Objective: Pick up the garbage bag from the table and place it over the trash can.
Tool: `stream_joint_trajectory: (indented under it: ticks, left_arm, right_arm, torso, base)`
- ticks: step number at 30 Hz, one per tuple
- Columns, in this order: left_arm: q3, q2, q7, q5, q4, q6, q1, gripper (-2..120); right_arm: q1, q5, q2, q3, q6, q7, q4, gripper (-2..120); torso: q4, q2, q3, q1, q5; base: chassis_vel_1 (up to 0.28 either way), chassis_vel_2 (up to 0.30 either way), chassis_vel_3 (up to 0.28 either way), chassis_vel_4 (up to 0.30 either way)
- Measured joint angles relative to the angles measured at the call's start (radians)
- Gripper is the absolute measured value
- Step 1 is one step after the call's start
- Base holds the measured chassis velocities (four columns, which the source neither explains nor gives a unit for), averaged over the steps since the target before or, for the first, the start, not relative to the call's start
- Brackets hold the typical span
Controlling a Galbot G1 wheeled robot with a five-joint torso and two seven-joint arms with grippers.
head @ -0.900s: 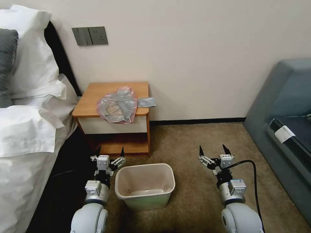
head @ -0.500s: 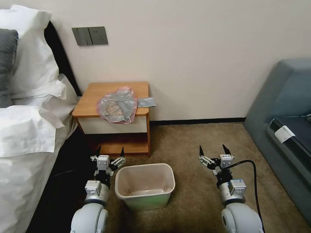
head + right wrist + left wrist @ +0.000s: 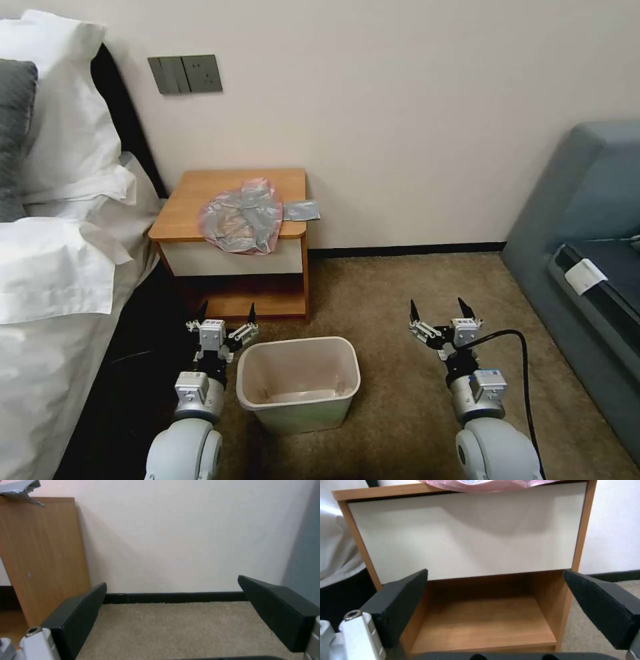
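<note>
The garbage bag [image 3: 243, 217], crinkly grey with a pinkish-red rim, lies crumpled on the table [image 3: 193, 193] and droops over its front edge; its rim [image 3: 486, 483] hangs above the white drawer front. On the carpet in front of the table stands the cream trash can [image 3: 298, 381]. My left gripper [image 3: 227, 312] is open, low beside the can's left side, facing the table's lower shelf [image 3: 480, 622]. My right gripper [image 3: 437, 309] is open over the carpet right of the can, facing the wall, holding nothing.
A bed with white sheets [image 3: 60, 267] fills the left side, close to my left arm. A grey-blue sofa [image 3: 587, 253] stands at the right. A black cable [image 3: 527, 387] runs along my right arm. Brown carpet [image 3: 400, 287] lies between table and sofa.
</note>
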Motion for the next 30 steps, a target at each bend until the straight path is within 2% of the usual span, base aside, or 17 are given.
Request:
stream_joint_trajectory:
  ticks: [13,14,15,16,17,18,21,22,25,30]
  left_arm:
    - [-0.003,0.0,-0.001,-0.004,-0.004,0.001,0.001,100]
    - [-0.015,0.0,-0.003,-0.018,-0.018,0.007,0.007,100]
    - [-0.054,0.0,-0.014,-0.061,-0.062,0.027,0.024,100]
    - [-0.054,0.0,-0.014,-0.061,-0.062,0.027,0.024,100]
    - [-0.101,0.0,-0.028,-0.113,-0.117,0.052,0.046,100]
    - [-0.147,0.0,-0.041,-0.163,-0.168,0.078,0.068,100]
    - [-0.188,0.001,-0.051,-0.193,-0.212,0.09,0.089,100]
    - [-0.192,0.002,-0.051,-0.196,-0.218,0.093,0.097,100]
    - [-0.195,0.005,-0.048,-0.198,-0.227,0.094,0.102,100]
    - [-0.186,0.019,-0.018,-0.204,-0.214,0.084,0.101,100]
  right_arm:
    - [0.0,0.003,0.002,0.004,-0.008,-0.001,0.007,100]
    - [0.0,0.01,0.006,0.012,-0.025,-0.006,0.024,100]
    - [0.003,0.036,0.023,0.046,-0.086,-0.024,0.088,100]
    - [0.003,0.036,0.023,0.046,-0.086,-0.024,0.088,100]
    - [0.007,0.054,0.032,0.067,-0.123,-0.038,0.13,100]
    - [0.006,0.07,0.037,0.072,-0.149,-0.05,0.141,100]
    - [0.006,0.081,0.039,0.073,-0.162,-0.058,0.149,100]
    - [0.004,0.083,0.041,0.073,-0.164,-0.058,0.15,100]
    - [0.003,0.084,0.042,0.07,-0.165,-0.058,0.15,100]
    - [-0.009,0.096,0.028,0.058,-0.166,-0.059,0.152,100]
  torso:
    - [0.0,0.0,0.0,0.0,0.0]
    - [-0.0001,0.0,0.0,0.0,-0.0001]
    - [-0.0003,0.0,0.0,0.0,0.0]
    - [-0.0003,0.0,0.0,0.0,0.0]
    - [0.0001,0.0,0.0,0.0,-0.001]
    - [0.0003,0.0,0.0,0.0,-0.0004]
    - [0.0006,0.0,0.0,0.0,0.0009]
    - [0.0002,0.0,0.0,0.0,-0.0011]
    - [0.0,0.0,0.0,0.0,0.0004]
    - [0.0,0.0,0.0,0.0,-0.0002]
  base:
    - [0.0,0.0,0.0,0.0]
    - [0.0,0.0,0.0,0.0]
    - [0.0,0.0,0.0,0.0]
    - [0.0,0.0,0.0,0.0]
    - [0.0,0.0,0.0,0.0]
    - [0.0,0.0,0.0,0.0]
    - [0.0,0.0,0.0,0.0]
    - [0.0,0.0,0.0,0.0]
    - [0.0,0.0,0.0,0.0]
    - [0.0,0.0,0.0,0.0]
